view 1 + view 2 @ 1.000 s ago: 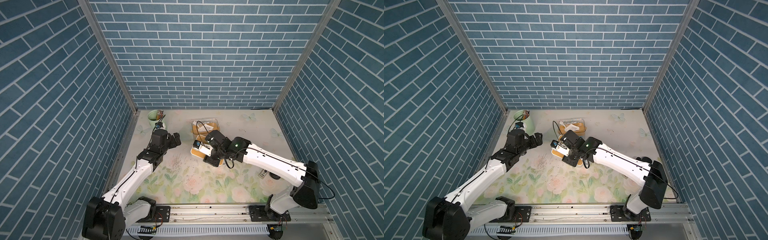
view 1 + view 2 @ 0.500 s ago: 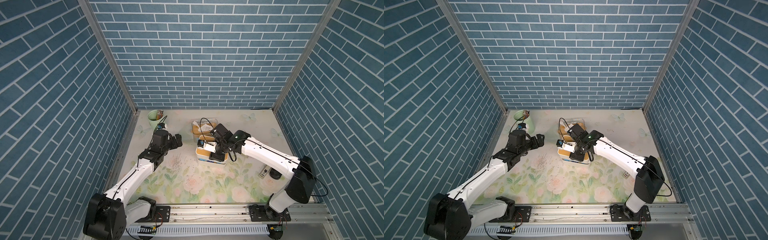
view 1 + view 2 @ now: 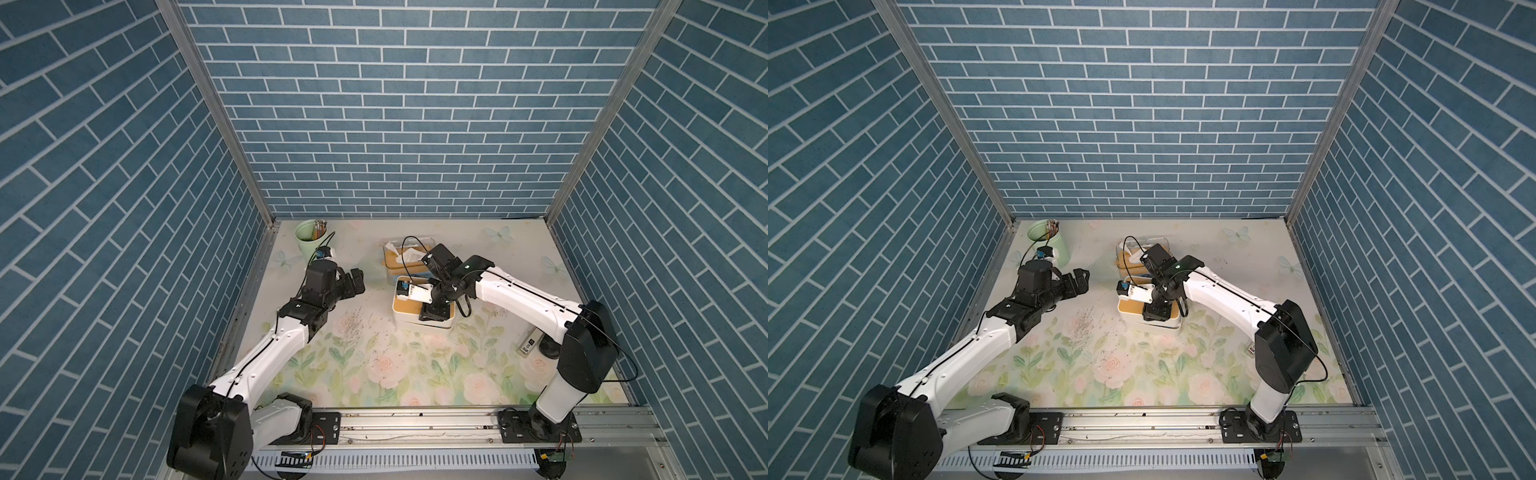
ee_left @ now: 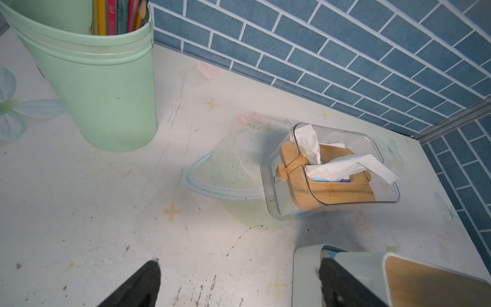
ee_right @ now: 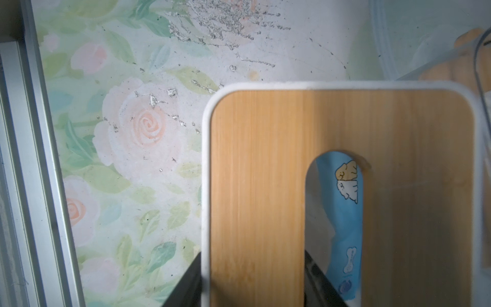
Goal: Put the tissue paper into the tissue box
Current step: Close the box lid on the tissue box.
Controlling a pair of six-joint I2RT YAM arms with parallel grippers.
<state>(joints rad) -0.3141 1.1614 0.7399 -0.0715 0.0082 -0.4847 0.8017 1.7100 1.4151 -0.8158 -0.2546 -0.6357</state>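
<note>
In both top views the white tissue box (image 3: 415,322) with its wooden lid (image 3: 405,305) is near the middle of the flowered table (image 3: 415,374). The right hand (image 3: 432,313) comes down onto the lid from above and hides part of it. Just behind the box stands a clear tissue holder (image 3: 392,266) with white tissue (image 3: 410,254) sticking out of its top. The left hand (image 3: 356,283) hangs over the table, apart from the box on its left, spread wide and holding nothing. A green cup (image 3: 307,245) of pencils (image 3: 319,227) stands in the far left corner.

From the left wrist, the left hand's two dark fingers (image 4: 143,284) stand wide apart over bare table with nothing between them. The green cup is close by, the clear holder is nearer the wall, and a corner of the white box shows beside one finger.

From the right wrist, the right hand is closed on the box. One finger (image 5: 186,281) lies against the outside of the white rim and the other goes down through the lid's slot, so a strip of lid is pinched between them. Through the slot the tissue paper (image 5: 345,212), a blue pack with a cartoon on it, lies inside the box. I cannot tell whether the box rests on the table or is lifted.
</note>
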